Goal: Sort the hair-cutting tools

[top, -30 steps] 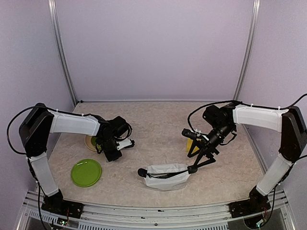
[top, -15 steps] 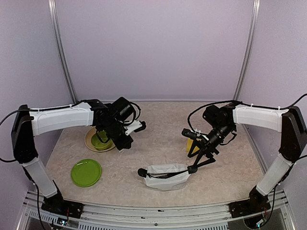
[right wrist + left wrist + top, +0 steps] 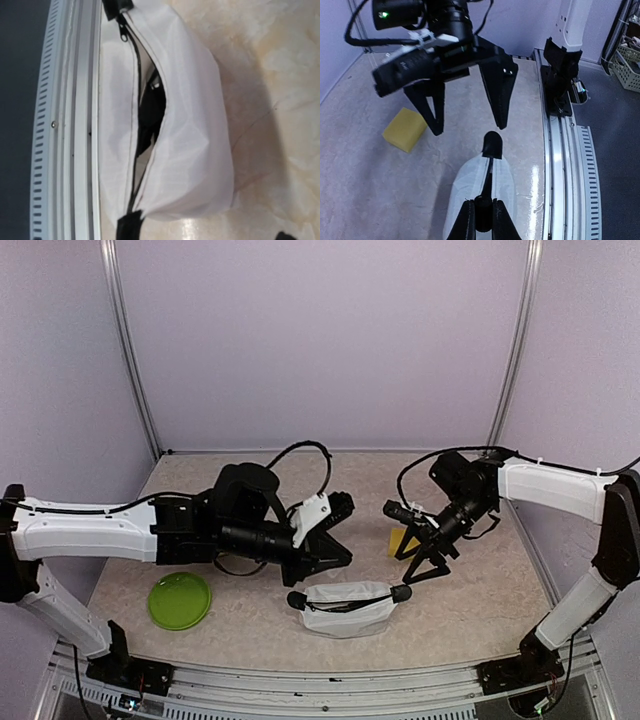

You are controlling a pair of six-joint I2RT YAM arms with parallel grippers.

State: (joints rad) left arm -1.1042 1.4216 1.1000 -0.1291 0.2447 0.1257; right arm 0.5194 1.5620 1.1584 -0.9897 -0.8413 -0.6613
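Left wrist view: the left end effector (image 3: 483,223) is closed in the air above the white pouch (image 3: 476,187), which lies on the worktop (image 3: 380,200). The right end effector (image 3: 469,129) hangs spread wide and empty just above the pouch's far end. The pouch's long axis runs straight from one to the other, with the zip slit along it. Through that slit, the right wrist view shows dark shapes (image 3: 151,112), likely the hair-cutting tools. The left arm looks better placed to reach in along the slit.
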